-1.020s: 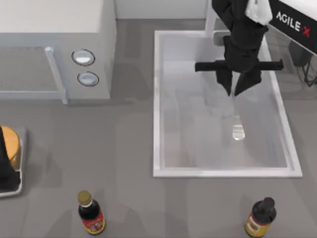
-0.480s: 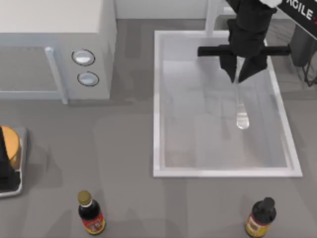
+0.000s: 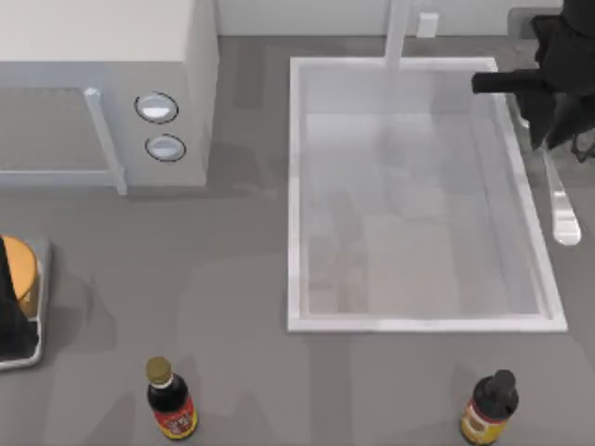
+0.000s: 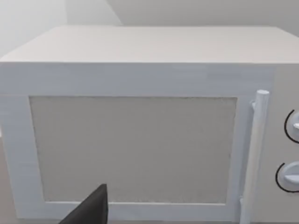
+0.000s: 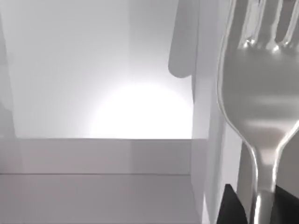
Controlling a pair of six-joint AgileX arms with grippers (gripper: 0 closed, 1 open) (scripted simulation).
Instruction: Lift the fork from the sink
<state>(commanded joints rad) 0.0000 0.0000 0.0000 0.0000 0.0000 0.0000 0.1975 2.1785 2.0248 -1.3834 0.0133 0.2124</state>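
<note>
Moved right and up since a second ago: right gripper [image 3: 556,139] now over the right rim of the large white rectangular sink [image 3: 296,186], clamped on the slim shiny silver fork [image 3: 561,206], lifted clear of the basin, handle end past the rim. Left gripper [image 4: 88,211] parked facing the white microwave [image 4: 140,140]; finger state can't tell.

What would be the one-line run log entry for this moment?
right gripper: shut on fork | fork: lifted, over sink right rim | left arm: parked by microwave
</note>
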